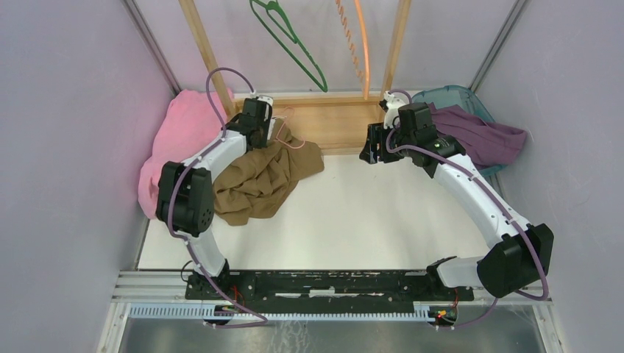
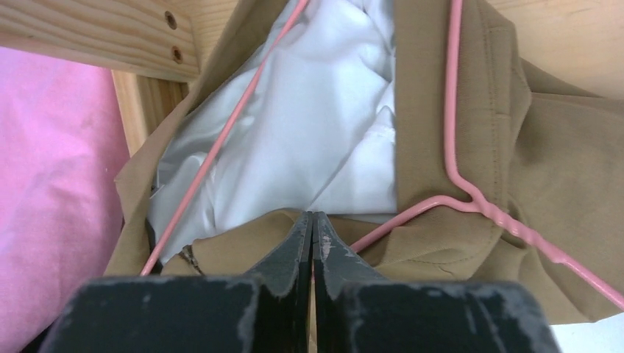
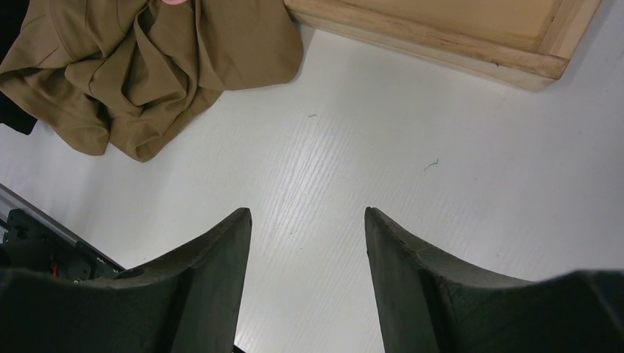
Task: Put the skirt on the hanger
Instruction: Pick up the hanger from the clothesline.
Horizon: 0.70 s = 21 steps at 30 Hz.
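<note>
Claw, left: left gripper (image 2: 313, 220) has its jaws pressed together, the tips at a brown fold of the skirt's waist; whether any cloth is pinched between them cannot be told.
Claw, right: right gripper (image 3: 305, 220) has its jaws spread apart with nothing between them, hanging over bare tabletop, well apart from the skirt.
Hanger: pink wire hanger (image 2: 450, 110) lies in the waist opening, one arm crossing the white lining (image 2: 324, 125), the other running along the waistband; its twisted neck leads off to the lower right in the left wrist view, just beside the closed tips.
Skirt, place: brown skirt (image 1: 261, 180) lies crumpled on the table, its far end against the wooden rack base (image 1: 331, 125), under the left wrist.
Skirt, axis: in the top view the long axis runs on a slant, from the waist at the rack base down to the near left.
Skirt, facing: the waist opening gapes toward the left claw and shows the lining; the rest bunches toward the near left.
Surface: white table (image 1: 353, 213), faintly ribbed.
Room: pale lilac walls on both sides; wooden posts rise at the back, with a green hanger (image 1: 291, 40) hanging between them.
Left side: pink cloth (image 1: 180, 140) heaped against the wall, beside the skirt.
Right side: purple garment (image 1: 478, 136) spilling from a teal bin (image 1: 460, 94) behind the right arm.
</note>
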Each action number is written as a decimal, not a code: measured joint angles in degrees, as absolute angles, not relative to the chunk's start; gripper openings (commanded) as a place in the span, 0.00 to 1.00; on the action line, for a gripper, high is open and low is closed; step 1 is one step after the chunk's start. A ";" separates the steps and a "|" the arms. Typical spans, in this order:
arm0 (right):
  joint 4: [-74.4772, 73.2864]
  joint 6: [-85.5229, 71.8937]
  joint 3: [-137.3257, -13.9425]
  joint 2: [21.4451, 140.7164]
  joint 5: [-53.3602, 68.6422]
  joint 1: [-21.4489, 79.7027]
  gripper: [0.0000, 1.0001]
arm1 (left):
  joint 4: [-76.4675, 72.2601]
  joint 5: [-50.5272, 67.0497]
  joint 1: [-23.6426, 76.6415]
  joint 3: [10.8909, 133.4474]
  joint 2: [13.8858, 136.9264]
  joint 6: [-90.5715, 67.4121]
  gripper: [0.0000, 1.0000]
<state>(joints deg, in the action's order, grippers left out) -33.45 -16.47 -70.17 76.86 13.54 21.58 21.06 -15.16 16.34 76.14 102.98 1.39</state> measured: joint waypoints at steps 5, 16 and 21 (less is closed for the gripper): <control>-33.45 -16.49 -70.17 76.86 13.56 21.58 0.64 | 23.46 -14.15 15.46 77.23 102.98 1.32 0.29; -33.50 -17.26 -71.13 76.86 15.79 21.58 0.64 | 25.15 -13.41 16.38 77.43 99.07 2.24 0.34; -33.78 -17.93 -72.53 76.86 16.16 21.58 0.64 | 22.52 -15.07 18.46 74.67 98.59 5.93 0.34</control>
<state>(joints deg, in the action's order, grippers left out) -33.78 -17.93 -72.53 76.86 16.16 21.58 22.52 -15.07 18.46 74.67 98.59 5.93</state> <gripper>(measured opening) 0.639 0.338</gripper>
